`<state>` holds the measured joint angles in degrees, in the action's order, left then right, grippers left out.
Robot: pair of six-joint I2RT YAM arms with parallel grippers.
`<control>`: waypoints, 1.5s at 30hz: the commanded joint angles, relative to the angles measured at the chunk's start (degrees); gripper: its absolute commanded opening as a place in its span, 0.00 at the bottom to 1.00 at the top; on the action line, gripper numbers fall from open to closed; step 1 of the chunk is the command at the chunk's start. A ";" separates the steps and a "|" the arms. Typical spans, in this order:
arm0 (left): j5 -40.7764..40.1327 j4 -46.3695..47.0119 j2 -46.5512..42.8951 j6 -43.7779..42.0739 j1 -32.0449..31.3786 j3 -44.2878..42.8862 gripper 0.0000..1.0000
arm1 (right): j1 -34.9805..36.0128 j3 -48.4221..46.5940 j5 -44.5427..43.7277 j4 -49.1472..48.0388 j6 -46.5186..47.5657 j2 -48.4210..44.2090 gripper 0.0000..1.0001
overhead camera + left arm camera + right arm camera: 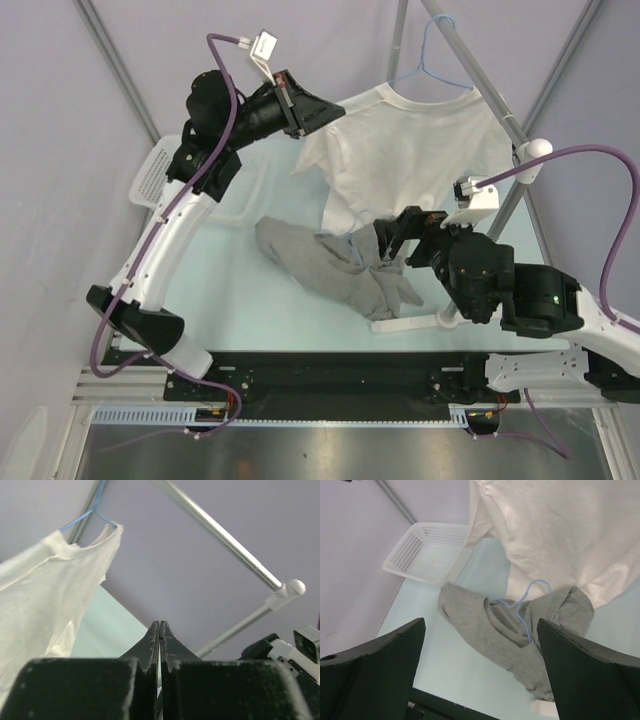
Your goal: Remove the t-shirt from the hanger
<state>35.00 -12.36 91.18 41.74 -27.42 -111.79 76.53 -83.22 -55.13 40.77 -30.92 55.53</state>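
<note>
**Inspector:** Overhead view?

**Officer:** The white t-shirt hangs on the blue hanger at upper centre and is not yet off. The left gripper sits at its sleeve edge, shut on nothing. The right gripper is over the grey garment at mid-frame.

**Inspector:** Left wrist?

**Officer:** Jaws clenched. No cloth shows between them, and the shirt is at frame left.

**Inspector:** Right wrist?

**Officer:** Jaws released wide, grasping nothing. A second hanger lies in the grey garment below.

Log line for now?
left gripper shut, empty | right gripper open above crumpled grey t-shirt | white cotton t-shirt on blue wire hanger
</note>
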 commanded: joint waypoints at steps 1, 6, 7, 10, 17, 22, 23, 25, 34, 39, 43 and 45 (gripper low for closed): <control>-8.08 -4.75 -6.61 -9.08 0.09 4.20 0.00 | -0.41 1.22 -4.82 -0.69 -1.87 1.51 1.00; -9.69 -8.30 -16.89 -12.64 5.97 22.77 0.32 | -4.45 2.00 2.47 5.09 -8.89 6.86 1.00; -10.56 -7.95 -19.26 -13.25 6.41 26.23 0.40 | -4.98 3.14 5.01 5.02 -9.51 7.48 1.00; -12.76 -7.06 -26.74 -14.84 6.59 39.25 0.55 | -6.74 6.91 8.62 3.79 -12.84 10.03 1.00; -4.85 5.94 -43.87 -4.04 6.50 66.06 0.48 | -9.91 3.27 11.37 0.88 -20.75 25.40 1.00; -11.52 -5.80 -55.11 -7.10 6.50 67.85 0.49 | -11.75 -6.85 8.38 5.97 -33.20 40.34 1.00; -14.84 -7.14 -57.06 -7.54 6.59 67.41 0.49 | -12.10 -8.61 8.12 7.11 -34.72 45.41 1.00; -17.76 -9.86 -62.31 -8.77 6.59 66.61 0.51 | -13.33 -13.97 6.45 11.68 -39.11 49.48 1.00; -22.35 -15.59 -68.06 -11.85 5.54 64.41 0.55 | -20.98 -13.47 11.72 6.26 -35.10 56.62 0.93; -22.08 -15.33 -68.76 -11.42 4.57 65.64 0.55 | -22.83 -13.11 11.10 4.31 -34.03 59.34 0.57; -21.12 -15.15 -68.85 -11.24 3.95 65.21 0.55 | -24.06 -14.07 11.45 2.38 -32.28 61.53 0.58; -20.94 -15.50 -69.03 -11.59 3.86 64.68 0.55 | -24.41 -15.74 10.49 3.17 -32.27 62.59 0.58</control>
<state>13.69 -27.73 22.76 31.31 -23.05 -46.39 53.06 -96.42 -42.11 45.10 -63.53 115.13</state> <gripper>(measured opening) 0.552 0.578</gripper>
